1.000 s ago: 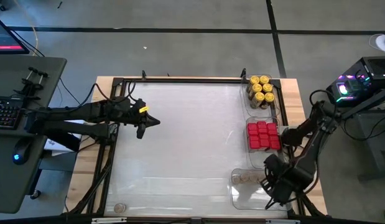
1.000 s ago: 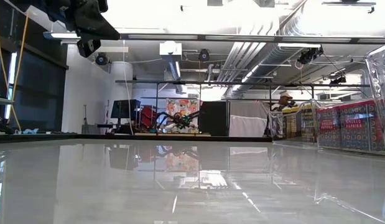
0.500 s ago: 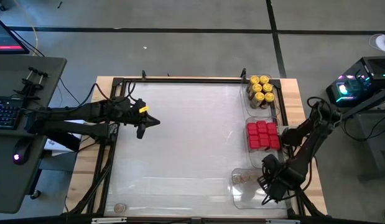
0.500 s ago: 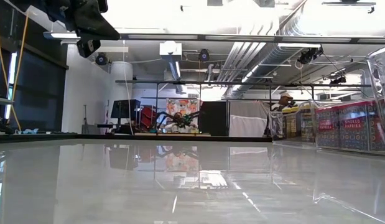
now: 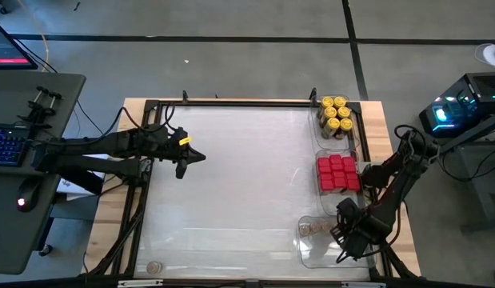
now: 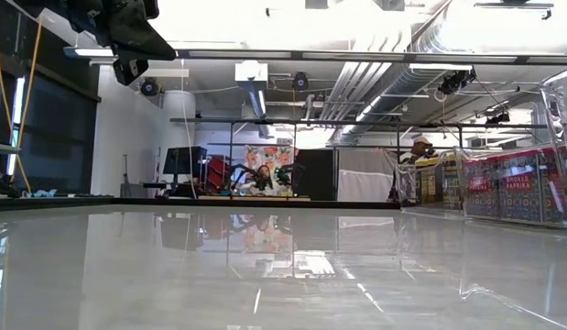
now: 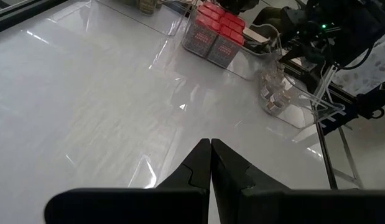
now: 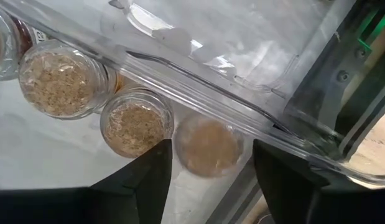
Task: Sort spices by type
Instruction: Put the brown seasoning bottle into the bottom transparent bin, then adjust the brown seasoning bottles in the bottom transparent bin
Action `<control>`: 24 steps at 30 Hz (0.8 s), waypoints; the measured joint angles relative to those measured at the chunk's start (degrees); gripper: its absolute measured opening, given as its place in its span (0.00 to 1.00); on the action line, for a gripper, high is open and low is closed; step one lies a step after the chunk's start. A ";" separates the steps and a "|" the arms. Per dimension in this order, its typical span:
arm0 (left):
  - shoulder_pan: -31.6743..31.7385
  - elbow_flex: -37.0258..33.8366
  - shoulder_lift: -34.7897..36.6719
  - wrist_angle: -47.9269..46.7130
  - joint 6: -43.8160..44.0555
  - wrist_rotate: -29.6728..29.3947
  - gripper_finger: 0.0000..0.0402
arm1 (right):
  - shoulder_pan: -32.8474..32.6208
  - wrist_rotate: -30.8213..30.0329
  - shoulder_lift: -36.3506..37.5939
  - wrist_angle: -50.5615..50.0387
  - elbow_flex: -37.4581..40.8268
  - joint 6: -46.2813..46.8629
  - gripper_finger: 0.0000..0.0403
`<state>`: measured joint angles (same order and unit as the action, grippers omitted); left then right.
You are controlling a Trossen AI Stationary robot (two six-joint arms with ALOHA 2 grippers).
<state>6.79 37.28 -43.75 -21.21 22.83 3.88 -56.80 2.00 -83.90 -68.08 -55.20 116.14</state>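
Note:
Three kinds of spices stand in clear trays along the table's right side: yellow-lidded jars (image 5: 336,116) at the far end, red tins (image 5: 337,174) in the middle, and small brownish-topped jars (image 5: 314,228) at the near end. My right gripper (image 8: 211,150) points down into the near tray, open. One brownish-topped jar (image 8: 209,147) stands upright on the tray floor between its fingers, with a small gap on each side. Three more such jars (image 8: 136,123) stand beside it. My left gripper (image 7: 210,163) hovers shut over the table's left part, holding nothing.
The near tray's clear wall (image 8: 198,81) runs close behind the jars. A lone small jar (image 5: 154,267) stands near the table's near-left corner. The wide glossy middle of the table (image 5: 239,176) bears nothing. A black frame (image 5: 231,102) borders the table.
My right gripper has sunk straight down into the near right tray, beside the brownish-topped jars, and then kept still.

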 joint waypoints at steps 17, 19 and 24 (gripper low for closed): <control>0.00 0.00 0.02 -0.46 -0.52 0.00 0.00 | 0.00 -0.94 0.00 -12.54 -12.96 -5.11 0.40; 0.00 0.00 0.02 -0.45 -0.52 0.00 0.00 | 0.00 -0.92 0.00 -11.28 -14.33 -5.60 0.36; 0.00 0.00 0.02 -0.38 -0.71 0.00 0.00 | 0.00 17.36 0.00 -2.22 -11.68 -3.76 0.11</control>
<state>6.79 37.28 -43.72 -21.59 22.12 3.88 -56.80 19.36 -83.90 -70.31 -66.88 112.37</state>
